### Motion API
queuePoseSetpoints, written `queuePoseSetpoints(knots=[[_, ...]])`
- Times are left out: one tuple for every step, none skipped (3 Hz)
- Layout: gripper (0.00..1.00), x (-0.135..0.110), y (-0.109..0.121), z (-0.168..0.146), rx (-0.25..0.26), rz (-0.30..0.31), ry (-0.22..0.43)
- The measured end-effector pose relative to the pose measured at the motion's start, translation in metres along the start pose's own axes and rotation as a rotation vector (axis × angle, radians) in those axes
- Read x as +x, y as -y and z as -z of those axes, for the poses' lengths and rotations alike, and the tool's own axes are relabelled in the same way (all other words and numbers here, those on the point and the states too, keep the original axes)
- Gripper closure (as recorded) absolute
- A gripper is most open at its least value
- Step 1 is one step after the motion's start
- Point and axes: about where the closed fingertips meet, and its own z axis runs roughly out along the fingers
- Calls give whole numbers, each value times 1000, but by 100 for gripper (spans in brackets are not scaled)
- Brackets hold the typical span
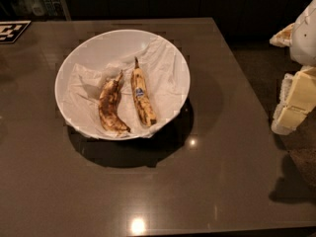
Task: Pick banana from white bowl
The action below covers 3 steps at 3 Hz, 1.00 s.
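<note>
The white bowl [89, 48], lined with crumpled white paper, sits on the dark table left of centre. Two bananas lie side by side in it. The banana [141, 98] is the right one: longer, slimmer, yellow with brown spots and a small blue sticker at its middle, its stem pointing away. A shorter, curved, browner banana [110, 105] lies to its left. My gripper [292, 106], pale yellow and white, hangs at the right edge of the view, beyond the table's right side and well apart from the bowl. It holds nothing that I can see.
The dark glossy table [197, 181] reaches to the front of the view, and its right edge runs diagonally near the arm. A black-and-white marker tag [12, 31] lies at the far left corner. The white arm body [306, 31] is at the upper right.
</note>
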Motion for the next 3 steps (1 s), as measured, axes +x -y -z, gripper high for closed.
queuePoseSetpoints(knots=[[0,-2,0,1,3,2,3],[0,-22,-6,1,-28,40,10],[0,-43,-21,-2,-72,126,29]])
